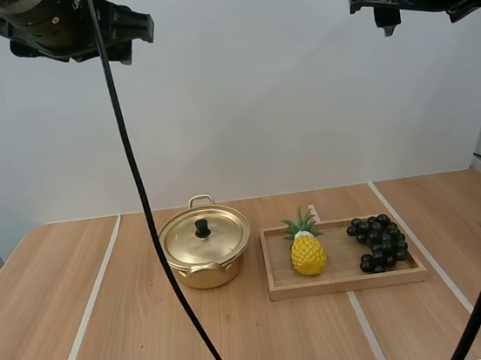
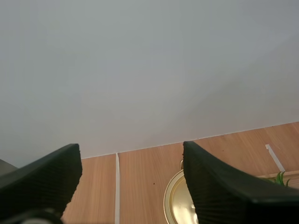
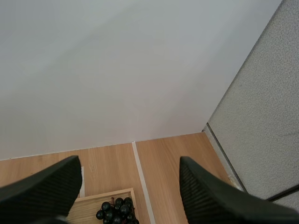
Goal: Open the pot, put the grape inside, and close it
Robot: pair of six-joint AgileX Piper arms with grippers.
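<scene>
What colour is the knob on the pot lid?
Black knob on a gold lid; clearest in the high view.

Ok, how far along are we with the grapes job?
Nothing is done: the lid sits on the pot, and the grapes lie in the wooden tray beside a pineapple. Nothing in hand: left tool and right tool are open. All left: lift lid, load grapes, close.

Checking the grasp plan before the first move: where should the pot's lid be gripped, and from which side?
Pinch the black knob at the centre of the lid, coming straight down from above. It stands upright, proud of the shallow dome, while the lid's rim sits close on the pot, leaving little edge to grip.
</scene>
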